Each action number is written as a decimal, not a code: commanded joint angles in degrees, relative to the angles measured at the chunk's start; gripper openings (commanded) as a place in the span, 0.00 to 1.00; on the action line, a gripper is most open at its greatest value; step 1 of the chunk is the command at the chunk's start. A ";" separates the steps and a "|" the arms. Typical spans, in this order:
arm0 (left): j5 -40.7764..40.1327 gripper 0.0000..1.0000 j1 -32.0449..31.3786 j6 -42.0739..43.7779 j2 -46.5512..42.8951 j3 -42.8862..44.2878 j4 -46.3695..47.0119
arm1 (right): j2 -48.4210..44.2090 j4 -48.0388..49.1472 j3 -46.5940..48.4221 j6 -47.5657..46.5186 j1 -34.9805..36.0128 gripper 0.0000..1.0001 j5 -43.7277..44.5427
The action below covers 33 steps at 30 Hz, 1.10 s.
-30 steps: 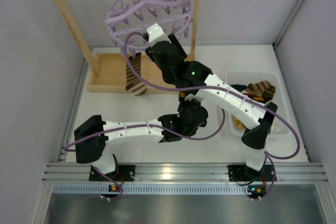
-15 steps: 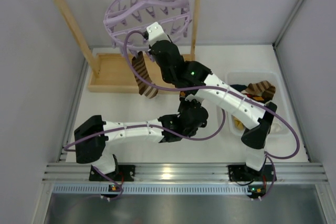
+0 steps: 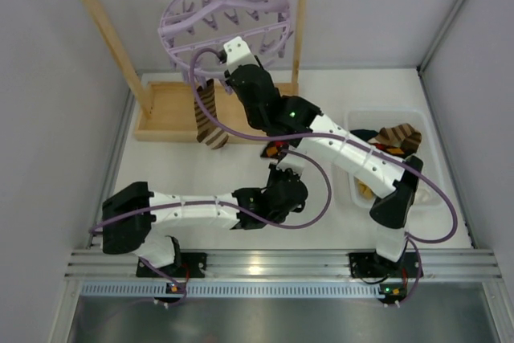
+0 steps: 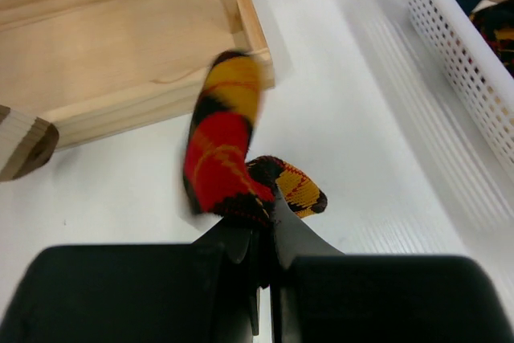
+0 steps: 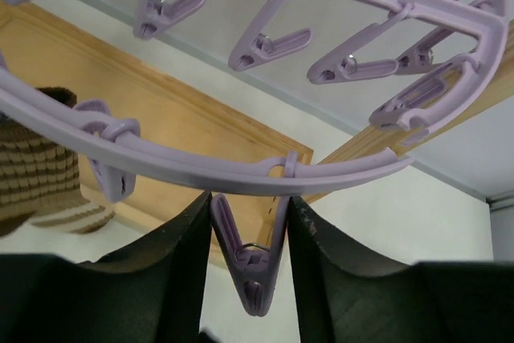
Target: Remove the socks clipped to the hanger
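The lilac hanger (image 3: 173,22) hangs from the wooden rack. One brown-and-cream striped sock (image 3: 209,118) dangles from a clip on its near rim; in the right wrist view this sock (image 5: 36,174) is at the left. My right gripper (image 3: 225,76) reaches up under the ring (image 5: 201,170). Its jaws (image 5: 249,222) press both handles of an empty clip peg (image 5: 255,271). My left gripper (image 4: 259,226) is low over the table, shut on a black argyle sock (image 4: 218,150) with red and orange diamonds. From above only a bit of that sock (image 3: 275,149) shows.
The wooden rack's tray base (image 3: 173,114) lies under the hanger, its corner (image 4: 241,46) just beyond the argyle sock. A white perforated basket (image 3: 434,130) at the right holds several socks (image 3: 397,136); its wall (image 4: 466,46) is close on the left gripper's right.
The striped sock swung out to the right and now hangs straight again. The right jaws narrowed onto the clip peg. The left arm drew back toward the near edge with the argyle sock.
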 commanded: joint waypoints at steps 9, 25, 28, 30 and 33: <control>17.36 0.00 -1.79 -3.35 -18.76 -6.59 -2.58 | -12.82 -6.24 -7.34 6.46 0.09 0.76 -7.50; 43.12 0.00 4.43 -0.79 -12.38 4.12 -3.46 | -67.21 -22.57 -46.55 24.48 0.08 0.95 3.38; 46.21 0.00 7.68 -0.27 -8.15 10.00 -3.55 | -73.37 -25.49 -47.79 26.42 0.08 0.97 6.89; 49.99 0.00 9.27 0.52 -2.97 16.04 -3.55 | -76.19 -27.51 -47.27 26.95 0.08 0.97 7.70; 51.41 0.00 11.39 5.52 5.00 26.14 -3.55 | -78.22 -29.45 -45.25 26.86 0.08 0.98 8.58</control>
